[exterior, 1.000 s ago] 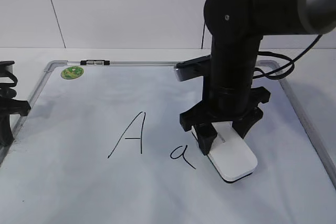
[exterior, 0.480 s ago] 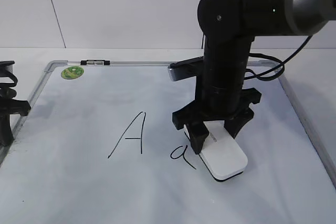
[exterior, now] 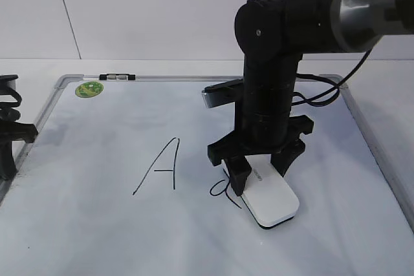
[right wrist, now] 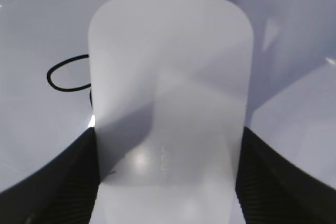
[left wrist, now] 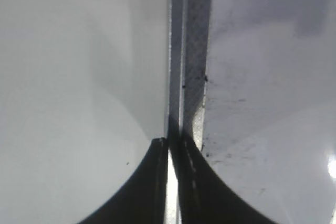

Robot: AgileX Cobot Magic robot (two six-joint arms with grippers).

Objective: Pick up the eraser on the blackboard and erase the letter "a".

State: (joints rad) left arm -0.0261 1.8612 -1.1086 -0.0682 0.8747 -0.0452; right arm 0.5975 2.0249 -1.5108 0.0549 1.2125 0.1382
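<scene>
My right gripper (exterior: 257,169) is shut on the white eraser (exterior: 272,198), pressing it flat on the blackboard (exterior: 97,224). In the right wrist view the eraser (right wrist: 168,93) fills the space between both fingers (right wrist: 167,182). The small letter "a" (exterior: 218,190) lies against the eraser's left edge, partly hidden by a finger; its loop shows in the right wrist view (right wrist: 65,80). My left gripper (exterior: 8,143) rests at the board's left edge, jaws (left wrist: 172,182) shut and empty over the frame (left wrist: 191,51).
A tall capital "A" (exterior: 160,166) is drawn left of the small letter. A green round sticker (exterior: 88,88) sits at the board's far left corner. A black and silver marker (exterior: 117,77) lies on the top frame. Cables hang behind the right arm.
My right gripper has slid the eraser leftward across the board, from just right of the small "a" to touching it. The left arm has not moved.
</scene>
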